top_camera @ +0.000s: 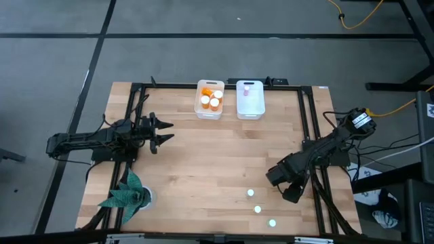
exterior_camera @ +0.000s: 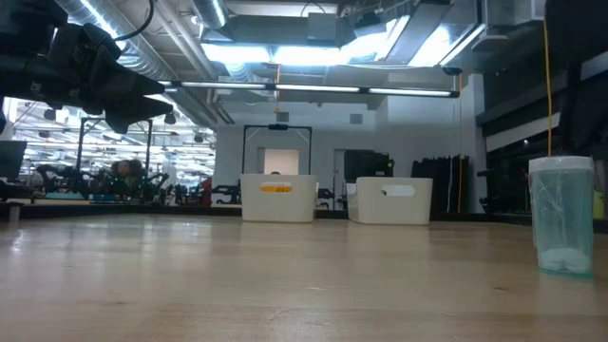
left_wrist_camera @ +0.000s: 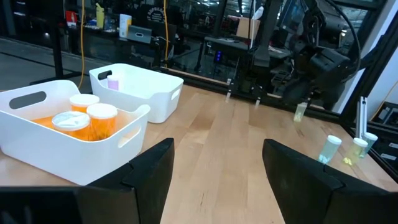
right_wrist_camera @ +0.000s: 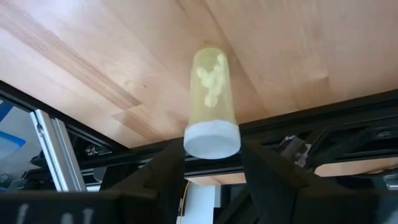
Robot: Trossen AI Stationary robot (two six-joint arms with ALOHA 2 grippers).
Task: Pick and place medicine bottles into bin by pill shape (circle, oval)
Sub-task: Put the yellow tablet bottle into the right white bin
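The left gripper hangs above the bench well to the left of the bins, jaws spread wide with nothing between them; it looks to be waiting.

At the far edge of the bench stand two white bins, side by side. The left bin holds four orange bottles, three with white caps showing, close together. The right bin, just beside it, holds one small pale bottle near its far wall. So five bottles appear sorted, if each bin stands for one pill shape; which shape goes where cannot be read from here.

Further right, and well on the near side of the bins, three small bottles stand in a loose diagonal row on the bench, untouched. One of them shows large in the low view, its green-tinted body clear with pale pills at the bottom.

The right gripper is just right of that row, at the bench's right side. Its wrist view shows a pale yellow-green bottle with round-looking pills and a white cap, lying between the two fingers. The jaws sit close on either side of the cap, but whether they clamp it or are just parted cannot be told.

By this count the job is roughly half done: three bottles on the bench and the one at the right gripper are left.
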